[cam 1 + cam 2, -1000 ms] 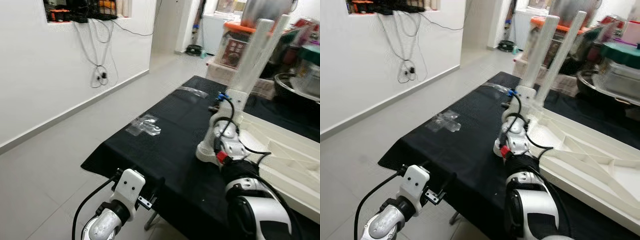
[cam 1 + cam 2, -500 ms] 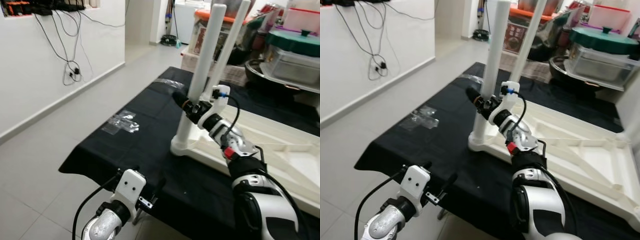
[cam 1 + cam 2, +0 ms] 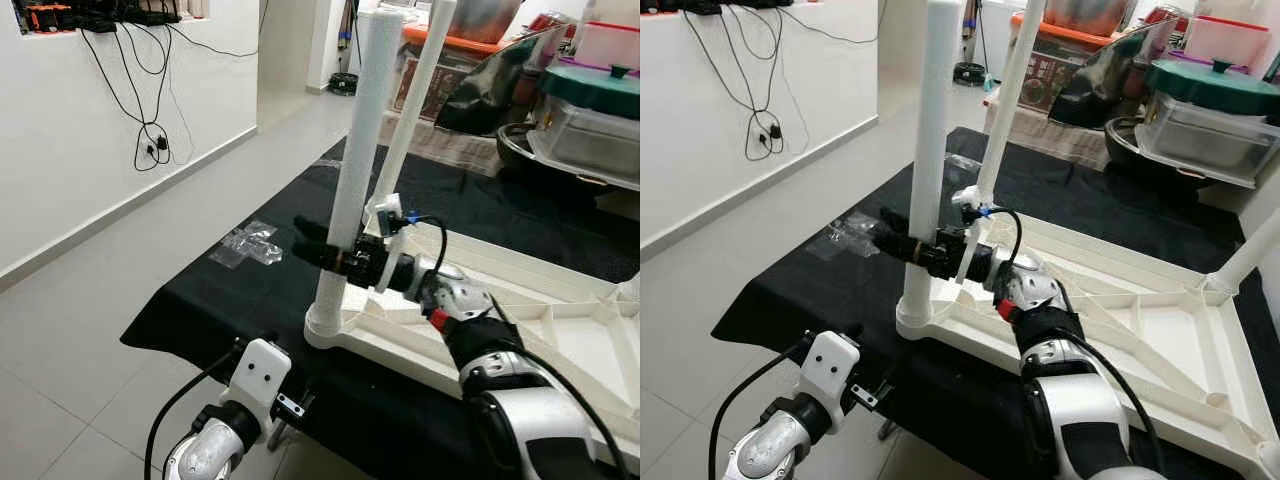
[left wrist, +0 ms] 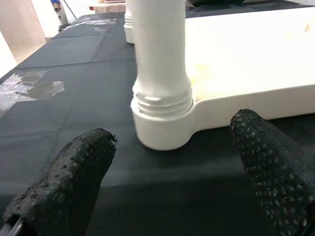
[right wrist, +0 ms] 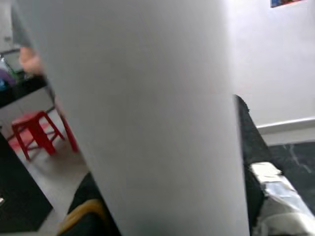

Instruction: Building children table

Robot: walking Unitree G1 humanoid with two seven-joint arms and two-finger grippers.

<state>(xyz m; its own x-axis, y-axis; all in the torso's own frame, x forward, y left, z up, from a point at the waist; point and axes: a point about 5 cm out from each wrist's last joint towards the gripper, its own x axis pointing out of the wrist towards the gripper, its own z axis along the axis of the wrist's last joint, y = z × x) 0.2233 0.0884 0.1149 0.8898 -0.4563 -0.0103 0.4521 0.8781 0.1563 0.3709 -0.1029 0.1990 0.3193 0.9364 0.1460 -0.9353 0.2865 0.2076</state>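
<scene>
The right pincer (image 3: 322, 250) is clenched around the near white table leg (image 3: 357, 150), which stands upright in the corner of the upturned white table top (image 3: 1140, 330) on the black worktop (image 3: 230, 300). The left pincer (image 4: 172, 162) is released, near the leg's base.

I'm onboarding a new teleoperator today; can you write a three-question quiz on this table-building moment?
1. True or false: the right hand is clamped on the upright white leg.
2. What does the upturned white tabletop lie on? A) bare floor B) black cloth C) red stool
3. Fill in: the left hand, fingers apart, faces the leg's threaded ____.

Key: 1 true. 2 B, the black cloth. 3 socket, at the tabletop's corner.
</scene>
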